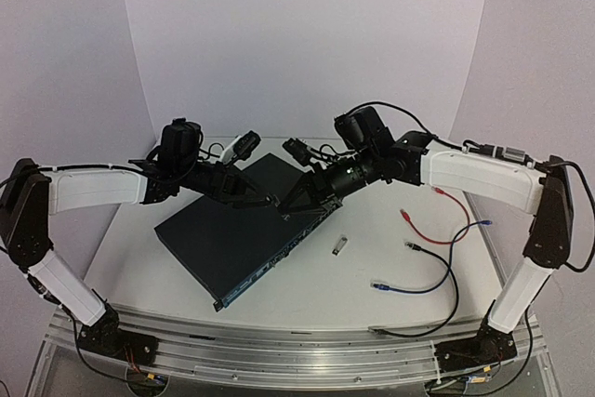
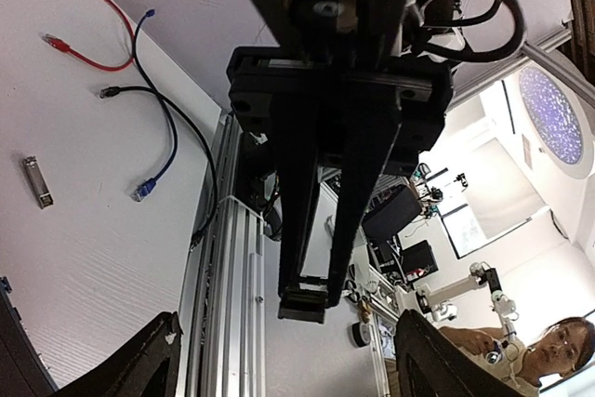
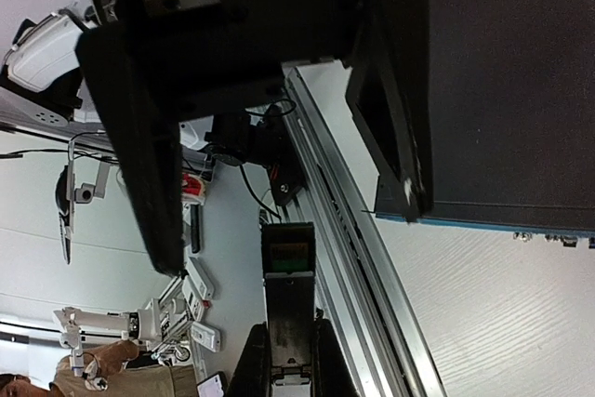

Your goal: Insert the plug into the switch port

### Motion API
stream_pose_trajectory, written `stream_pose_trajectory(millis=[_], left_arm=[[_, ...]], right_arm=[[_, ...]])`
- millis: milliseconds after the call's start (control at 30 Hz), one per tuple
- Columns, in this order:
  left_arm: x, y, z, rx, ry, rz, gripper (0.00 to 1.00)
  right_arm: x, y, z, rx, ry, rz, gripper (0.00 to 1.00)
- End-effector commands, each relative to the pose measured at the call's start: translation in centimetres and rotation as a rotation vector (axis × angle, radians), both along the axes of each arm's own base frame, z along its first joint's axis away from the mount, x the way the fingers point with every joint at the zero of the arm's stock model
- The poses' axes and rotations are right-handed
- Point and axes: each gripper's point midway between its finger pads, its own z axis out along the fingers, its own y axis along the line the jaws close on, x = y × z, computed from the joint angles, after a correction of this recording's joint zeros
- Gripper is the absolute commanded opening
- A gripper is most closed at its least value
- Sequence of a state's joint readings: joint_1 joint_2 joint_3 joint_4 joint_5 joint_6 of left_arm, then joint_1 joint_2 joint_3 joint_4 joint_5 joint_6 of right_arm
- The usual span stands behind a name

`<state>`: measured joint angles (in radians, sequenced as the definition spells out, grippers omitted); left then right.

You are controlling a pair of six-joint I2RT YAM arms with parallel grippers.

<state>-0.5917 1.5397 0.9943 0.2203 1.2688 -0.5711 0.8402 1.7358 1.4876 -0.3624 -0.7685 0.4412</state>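
Left arm (image 1: 93, 188) rose from its near-left base, elbow out at the left edge, forearm directed right toward table centre. Right arm (image 1: 474, 174) mirrored this pose from the near-right base. The two wrists faced each other at centre, close together. Left gripper (image 2: 286, 323) stood with jaws wide apart. Right gripper (image 3: 290, 327) was clamped on the plug (image 3: 286, 276), aimed at the gap between the left fingers (image 3: 153, 183)

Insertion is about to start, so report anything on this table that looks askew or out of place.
The switch lies diagonally, askew to the edges of the table. A small silver module lies loose beside its socket face, and a blue cable sprawls unplugged with others on the right. Nothing looks damaged.
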Motion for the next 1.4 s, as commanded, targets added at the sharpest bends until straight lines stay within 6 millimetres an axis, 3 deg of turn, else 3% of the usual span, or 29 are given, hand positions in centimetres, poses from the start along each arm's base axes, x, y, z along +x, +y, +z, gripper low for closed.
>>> stream_pose_trajectory(millis=[0, 167, 433, 700, 867, 933, 1067, 1200, 1367], left_arm=[[-0.5, -0.6, 1.7, -0.047, -0.035, -0.05, 0.75], [-0.8, -0.8, 2.7, -0.066, -0.042, -0.06, 0.67], [-1.4, -1.0, 2.9, -0.063, -0.034, -0.084, 0.35], [-2.2, -1.1, 3.4, -0.075, -0.061, -0.097, 0.28], [-2.3, -1.1, 3.5, -0.072, -0.057, -0.097, 0.04], [-2.2, -1.1, 3.6, -0.071, -0.056, -0.092, 0.0], [-1.4, -1.4, 3.8, -0.044, -0.033, -0.036, 0.0], [1.0, -2.1, 3.1, 0.061, 0.056, 0.097, 0.0], [4.3, -2.2, 0.4, 0.283, 0.206, 0.298, 0.0]], right_arm=[[-0.1, 1.2, 1.6, 0.076, -0.014, 0.071, 0.0], [-0.2, 1.4, 0.8, 0.067, 0.013, 0.084, 0.0], [0.1, 1.2, 0.3, 0.053, 0.003, 0.066, 0.0], [0.1, 1.3, 0.4, 0.054, 0.005, 0.064, 0.0], [0.2, 1.3, 0.4, 0.054, -0.002, 0.055, 0.0], [0.3, 1.3, 0.5, 0.055, -0.001, 0.053, 0.0], [0.7, 1.2, 0.0, 0.037, -0.018, 0.028, 0.18], [1.3, 0.4, -0.5, 0.005, -0.09, -0.025, 0.41], [3.0, -1.9, -1.8, -0.086, -0.25, -0.152, 0.5]])
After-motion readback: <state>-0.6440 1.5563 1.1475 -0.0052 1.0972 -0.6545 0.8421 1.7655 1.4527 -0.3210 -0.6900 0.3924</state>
